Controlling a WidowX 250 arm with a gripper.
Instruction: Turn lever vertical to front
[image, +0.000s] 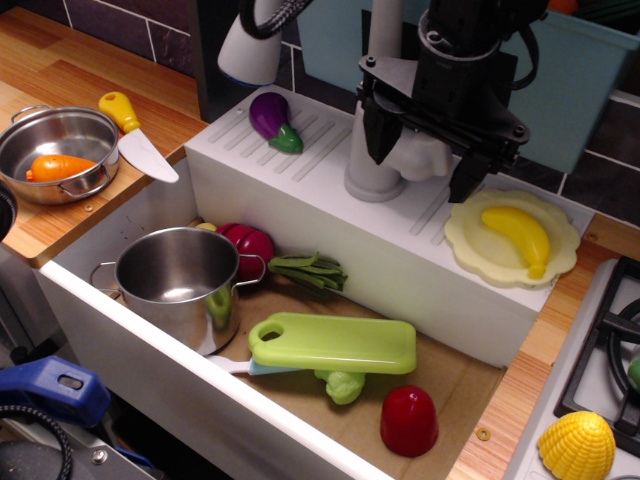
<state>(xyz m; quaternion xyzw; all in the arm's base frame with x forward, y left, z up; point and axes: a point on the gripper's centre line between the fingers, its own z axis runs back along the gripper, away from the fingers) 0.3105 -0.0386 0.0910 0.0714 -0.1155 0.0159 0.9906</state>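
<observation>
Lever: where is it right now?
In the single view, the lever sits on the right side of the grey faucet base, between the open tool fingers, left of the banana plate.

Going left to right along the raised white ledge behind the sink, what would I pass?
Purple eggplant → grey faucet column → robot gripper at the lever → yellow banana on its pale plate.

On the ledge behind the sink (120, 310), an eggplant (272, 120) lies left of the faucet column (372, 150); a plate (465, 245) holding a banana (518, 235) sits right. In the sink, a pot (180, 282) stands left, a cutting board (333, 345) before the ledge. At the counter's (60, 75) left edge, a pan (58, 150) holds a carrot (60, 167), a knife (135, 135) beside it.
</observation>
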